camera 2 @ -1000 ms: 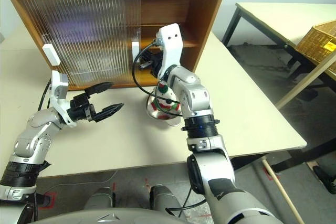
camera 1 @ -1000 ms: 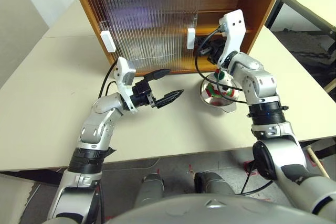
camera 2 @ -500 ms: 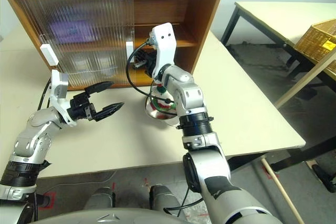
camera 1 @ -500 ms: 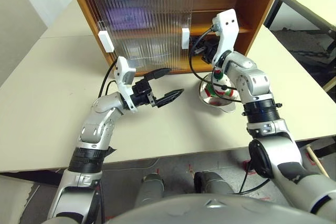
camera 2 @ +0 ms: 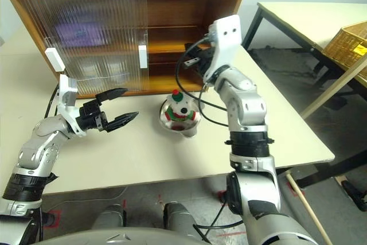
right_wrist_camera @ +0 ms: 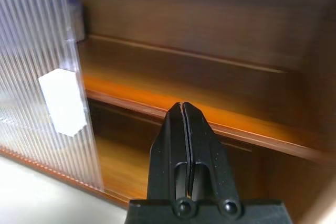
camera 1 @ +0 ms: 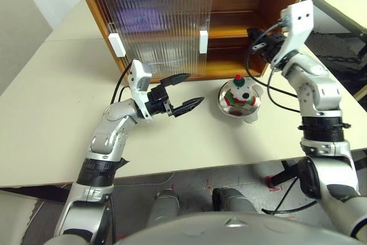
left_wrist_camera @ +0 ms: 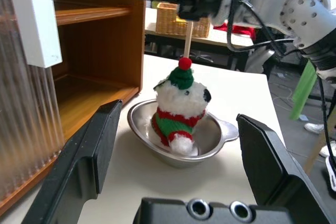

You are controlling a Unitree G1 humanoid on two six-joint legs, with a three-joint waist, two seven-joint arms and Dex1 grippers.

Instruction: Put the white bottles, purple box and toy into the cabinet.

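Left tool [camera 1: 184, 94] open, bear toy [camera 1: 239, 90] upright

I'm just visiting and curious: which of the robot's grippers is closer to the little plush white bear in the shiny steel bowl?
Left, narrowly. The right gripper hovers shut above the bear, near the cabinet's open side. The left gripper, open, hangs level with it.

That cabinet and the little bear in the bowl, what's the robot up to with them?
It is tidying things into the wooden cabinet, whose right half stands open. A purple box shows blurred behind the ribbed sliding door. The toy bear sits in a steel bowl on the table, not put away yet. The right claw is shut and empty, raised before the open shelves. The left claw is open, pointing toward the bear.
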